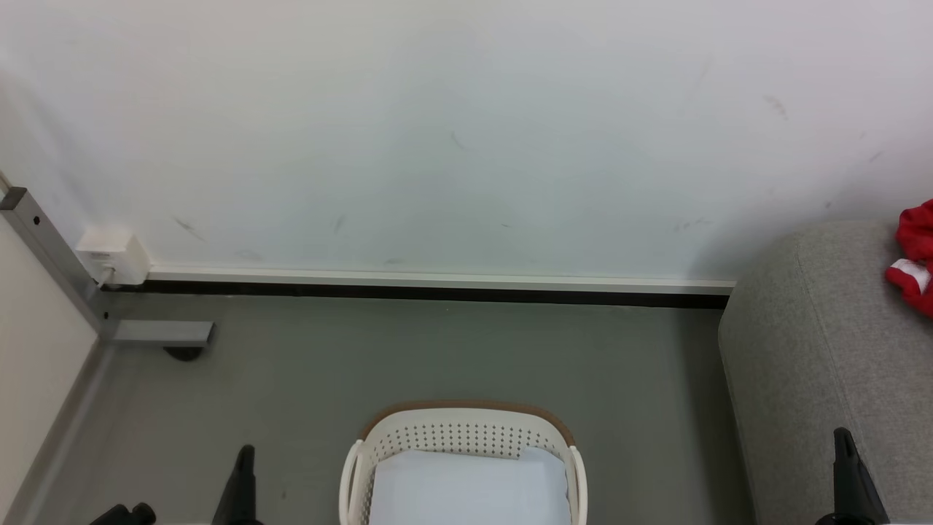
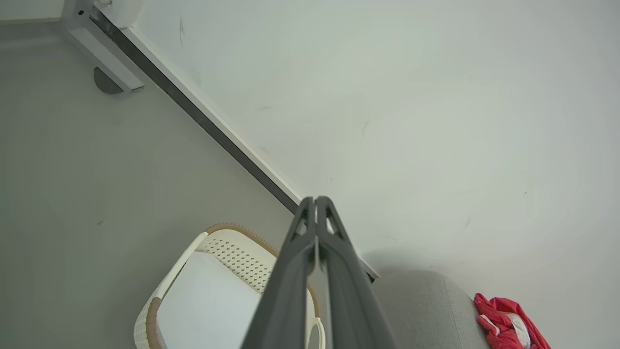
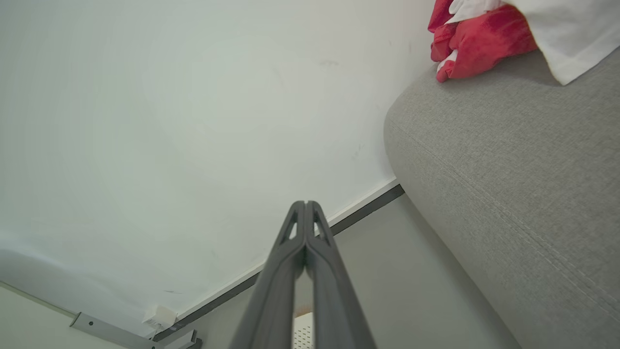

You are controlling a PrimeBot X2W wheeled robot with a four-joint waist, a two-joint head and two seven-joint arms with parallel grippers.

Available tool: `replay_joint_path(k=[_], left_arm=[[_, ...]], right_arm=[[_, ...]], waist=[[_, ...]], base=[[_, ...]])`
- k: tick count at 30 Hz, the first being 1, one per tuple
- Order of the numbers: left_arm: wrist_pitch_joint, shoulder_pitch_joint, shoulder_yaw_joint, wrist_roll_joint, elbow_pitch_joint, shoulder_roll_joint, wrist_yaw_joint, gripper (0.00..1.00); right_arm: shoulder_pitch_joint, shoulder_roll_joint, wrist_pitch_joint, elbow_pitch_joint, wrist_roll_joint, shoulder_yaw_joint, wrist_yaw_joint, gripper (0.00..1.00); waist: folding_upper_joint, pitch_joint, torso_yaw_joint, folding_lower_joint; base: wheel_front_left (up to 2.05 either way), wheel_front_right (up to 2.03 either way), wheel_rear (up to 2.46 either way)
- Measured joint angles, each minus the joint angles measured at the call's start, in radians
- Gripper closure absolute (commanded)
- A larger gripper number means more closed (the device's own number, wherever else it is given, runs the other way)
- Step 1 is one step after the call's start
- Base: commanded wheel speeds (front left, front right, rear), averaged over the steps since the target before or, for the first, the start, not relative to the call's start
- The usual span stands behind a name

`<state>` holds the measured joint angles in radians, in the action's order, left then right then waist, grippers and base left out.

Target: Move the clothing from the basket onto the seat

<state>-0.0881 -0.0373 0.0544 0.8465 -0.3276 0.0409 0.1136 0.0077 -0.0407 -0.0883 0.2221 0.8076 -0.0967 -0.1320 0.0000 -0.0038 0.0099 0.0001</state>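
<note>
White socket box (image 1: 113, 257) & grey metal bracket (image 1: 160, 332) sit far left of the basket (image 1: 466, 430), at the wall (image 1: 437, 131) base. Basket stands on grey floor (image 1: 364, 357) w/ a pale sheet (image 1: 470, 485) inside. The seat (image 1: 816, 350) stands right of the basket, w/ the red clothing (image 1: 915, 259) on top. My L jaws, left of the basket, & R jaws, right of it, are pressed fully closed, gripping nothing.

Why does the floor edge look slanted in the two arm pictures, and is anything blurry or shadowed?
Head view: soft even light, sharp, a faint shadow on the wall beside the seat. Left wrist view: tilted camera slants the skirting; the shut left claw looms large. Right wrist view: same slant, right claw likewise.
</note>
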Motion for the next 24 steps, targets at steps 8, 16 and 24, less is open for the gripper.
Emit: replay_joint_path(k=[8,16,24], left_arm=[[0.026,-0.008,0.007,0.101,0.01,0.0,0.0,1.0],[0.052,-0.016,0.013,0.188,0.019,0.001,0.002,1.0],[0.072,-0.024,0.021,0.272,0.028,0.001,0.002,1.0]], right_arm=[[-0.011,0.0,0.027,0.003,0.102,-0.002,0.0,1.0],[-0.027,-0.001,0.05,0.004,0.199,-0.004,0.0,1.0],[-0.041,-0.001,0.071,0.006,0.286,-0.005,0.0,1.0]], waist=[[0.0,0.001,-0.001,0.0],[0.0,0.001,-0.002,0.0],[0.0,0.002,-0.003,0.0]], base=[[0.0,0.0,0.0],[0.0,0.0,0.0],[0.0,0.0,0.0]])
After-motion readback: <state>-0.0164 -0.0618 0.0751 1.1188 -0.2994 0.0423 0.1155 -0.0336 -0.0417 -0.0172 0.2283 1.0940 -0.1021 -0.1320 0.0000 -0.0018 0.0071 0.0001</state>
